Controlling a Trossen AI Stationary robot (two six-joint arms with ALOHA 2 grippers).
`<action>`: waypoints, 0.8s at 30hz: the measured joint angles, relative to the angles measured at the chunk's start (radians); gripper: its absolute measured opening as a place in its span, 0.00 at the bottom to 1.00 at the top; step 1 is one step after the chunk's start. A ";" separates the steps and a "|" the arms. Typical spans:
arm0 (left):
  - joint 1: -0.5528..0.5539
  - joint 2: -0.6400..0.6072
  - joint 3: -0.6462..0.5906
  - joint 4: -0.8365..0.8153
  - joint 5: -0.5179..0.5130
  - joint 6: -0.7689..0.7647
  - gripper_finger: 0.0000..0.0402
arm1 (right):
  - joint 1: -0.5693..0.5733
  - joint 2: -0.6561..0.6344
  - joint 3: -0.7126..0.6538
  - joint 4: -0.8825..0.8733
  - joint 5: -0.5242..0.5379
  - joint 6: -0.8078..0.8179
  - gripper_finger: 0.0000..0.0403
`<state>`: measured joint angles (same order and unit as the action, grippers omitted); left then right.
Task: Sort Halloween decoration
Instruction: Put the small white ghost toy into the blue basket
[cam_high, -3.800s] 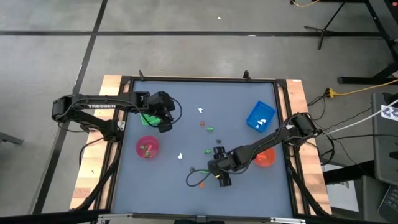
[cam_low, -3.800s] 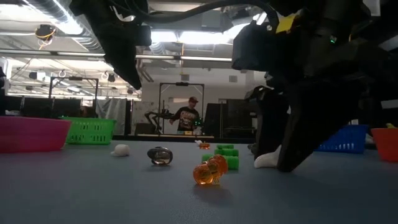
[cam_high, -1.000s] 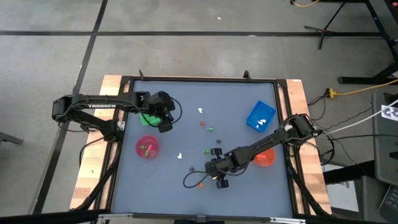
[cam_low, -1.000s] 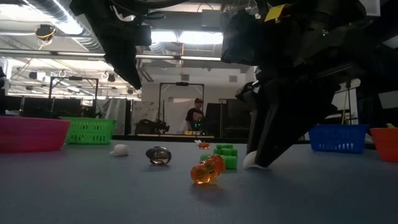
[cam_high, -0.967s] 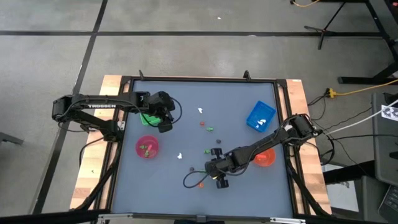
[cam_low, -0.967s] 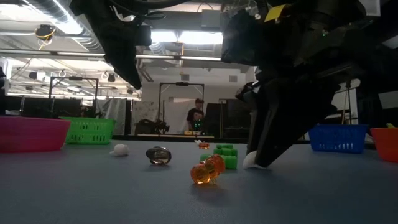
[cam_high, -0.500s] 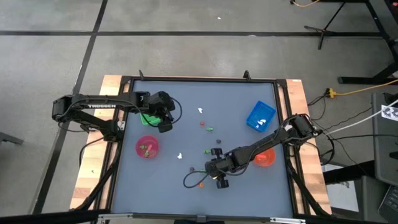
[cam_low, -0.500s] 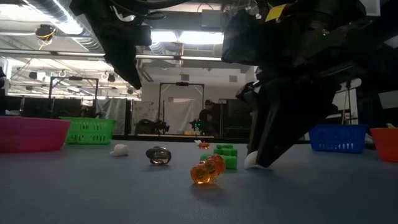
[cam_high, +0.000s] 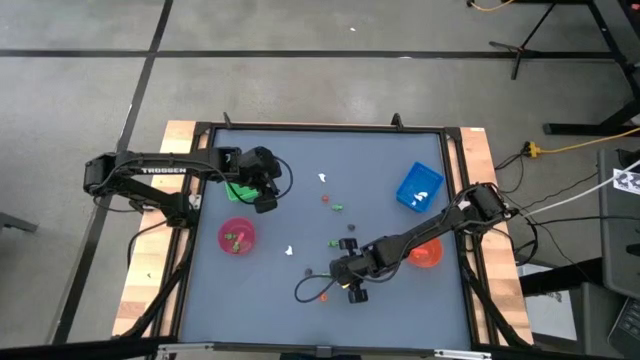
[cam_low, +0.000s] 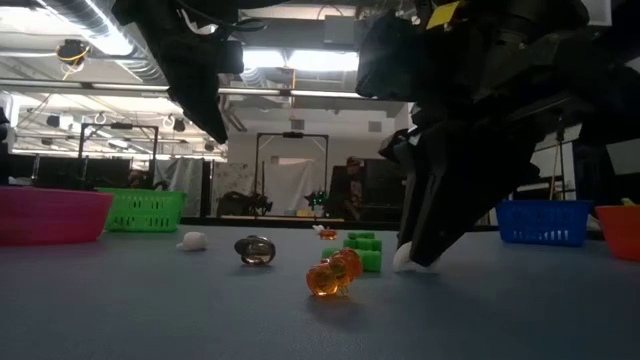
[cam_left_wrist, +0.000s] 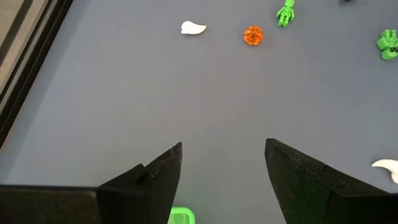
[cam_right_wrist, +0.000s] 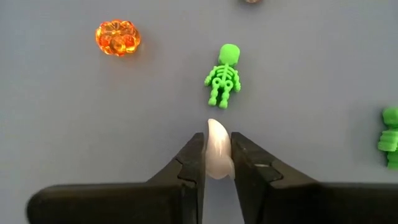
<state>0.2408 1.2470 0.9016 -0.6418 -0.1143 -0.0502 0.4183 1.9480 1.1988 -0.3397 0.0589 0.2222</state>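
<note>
Right wrist view — right claw (cam_right_wrist: 217, 163) clamped on white figure (cam_right_wrist: 217, 155), left claw (cam_left_wrist: 224, 180) apart.

Ahead of my right tool (cam_right_wrist: 217, 163), a green skeleton (cam_right_wrist: 224, 76) sits close in the path; an orange pumpkin (cam_right_wrist: 117, 37) lies off to 1 side. Between them I see bare surface (cam_right_wrist: 74, 112). Ahead of my left tool (cam_left_wrist: 224, 171), the surface is open.

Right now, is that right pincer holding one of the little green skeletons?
No, the right pincer is shut on a small white figure, while the green skeleton lies free on the table just beyond it.
</note>
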 joint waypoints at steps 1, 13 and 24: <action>0.000 0.000 0.000 0.000 0.000 0.000 0.53 | 0.000 0.000 0.000 -0.001 0.000 0.000 0.16; 0.000 0.000 0.000 0.000 0.000 0.000 0.53 | 0.000 -0.001 0.000 -0.022 -0.027 0.000 0.13; 0.000 0.000 0.000 0.000 0.000 0.000 0.53 | 0.000 -0.001 0.000 -0.021 -0.050 0.000 0.13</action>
<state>0.2405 1.2469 0.9016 -0.6418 -0.1143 -0.0505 0.4179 1.9472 1.1992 -0.3607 0.0086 0.2222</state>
